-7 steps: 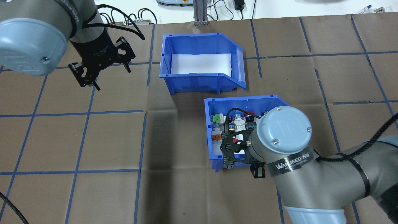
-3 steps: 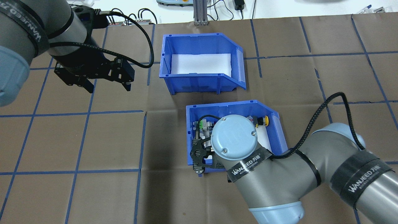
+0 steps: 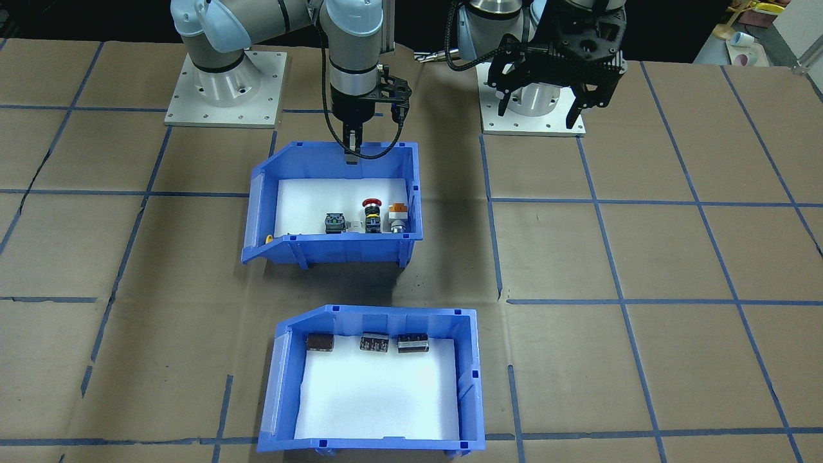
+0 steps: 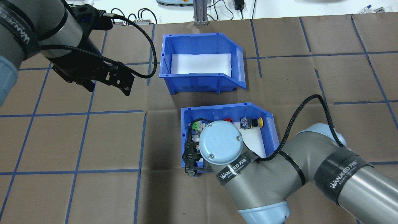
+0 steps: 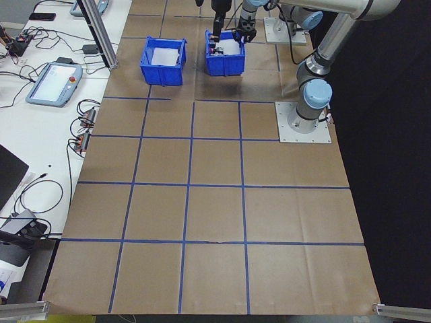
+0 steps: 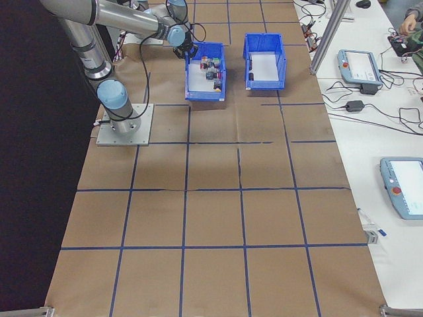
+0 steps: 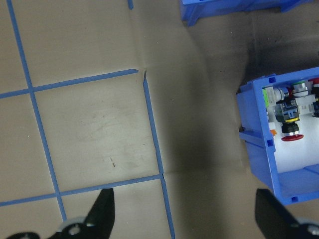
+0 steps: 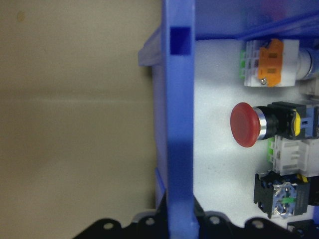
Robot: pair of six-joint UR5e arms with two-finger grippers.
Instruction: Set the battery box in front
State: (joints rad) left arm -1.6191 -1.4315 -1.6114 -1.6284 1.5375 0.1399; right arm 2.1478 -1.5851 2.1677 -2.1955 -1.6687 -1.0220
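My pictures were bright and even. Soft dark shadows lay on the surface (image 4: 93, 140) beside the bins. My right wrist view looked blurry up close.

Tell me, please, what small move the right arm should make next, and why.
Probably let go of the switch bin, now that it has been slid sideways. The right gripper is opening at the switch bin's robot-side wall, and that bin sits between the robot's base and the battery box. The left gripper hangs open over the table, touching nothing.
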